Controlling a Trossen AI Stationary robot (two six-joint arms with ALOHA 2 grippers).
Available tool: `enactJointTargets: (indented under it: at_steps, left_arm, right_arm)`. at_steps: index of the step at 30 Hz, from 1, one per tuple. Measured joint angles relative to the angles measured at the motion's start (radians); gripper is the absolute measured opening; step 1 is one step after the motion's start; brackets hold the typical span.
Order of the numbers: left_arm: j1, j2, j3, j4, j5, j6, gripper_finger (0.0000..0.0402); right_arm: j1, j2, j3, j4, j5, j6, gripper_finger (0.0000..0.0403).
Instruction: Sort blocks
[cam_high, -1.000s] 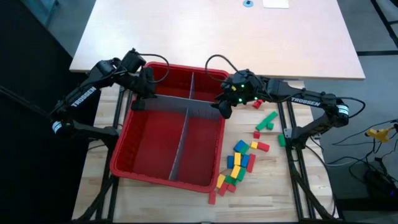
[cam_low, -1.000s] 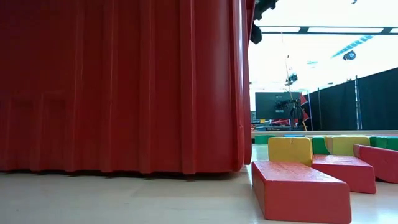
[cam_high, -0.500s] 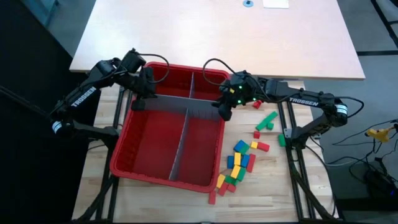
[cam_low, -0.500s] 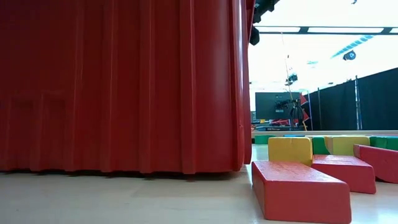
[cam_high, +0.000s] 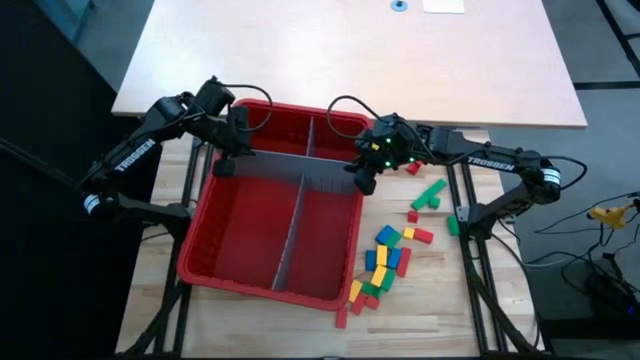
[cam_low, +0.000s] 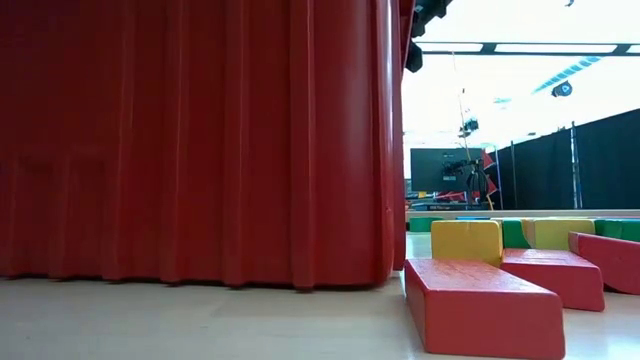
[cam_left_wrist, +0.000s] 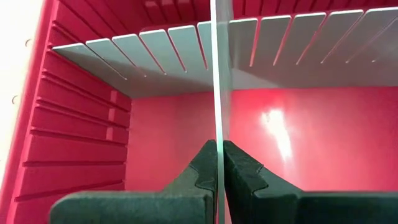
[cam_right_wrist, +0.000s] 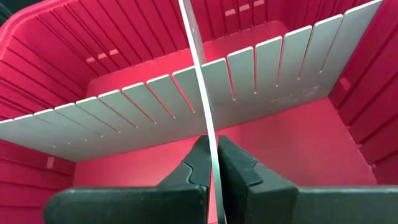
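Observation:
A big red bin stands on the wooden table, split by grey slotted panels. One grey cross panel runs left to right through its far half. My left gripper is shut on that panel's left end and my right gripper on its right end. A grey long panel meets it at a right angle. The blocks, in red, green, blue and yellow, lie loose on the table to the right of the bin. Some of them show close up in the low view. My left gripper pinches the cross panel's thin upper edge at its left end between its two fingers, one on each face, coming from above and the left. The panel stands on edge inside the bin. My right gripper pinches the same panel's upper edge at its right end between its two fingers, one on each face, coming from above and the right. The panel stays upright in the bin.
A pale tabletop lies beyond the bin. More blocks lie near my right arm. The bin's tall near wall fills most of the low view. The bin's compartments show only red floor.
Both grippers have kept their hold on the cross panel. In the low view the bin's near wall has shifted slightly, its bottom edge sitting a little lower than before.

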Motion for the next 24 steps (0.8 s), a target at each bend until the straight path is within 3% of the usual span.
enactJointTargets:
  at_steps: [24]
  left_arm:
    - [-0.010,0.014,-0.001,0.066,0.068,-0.019,0.0000]
  right_arm:
    - [0.008,0.007,0.005,-0.112,-0.058,0.027,0.0000]
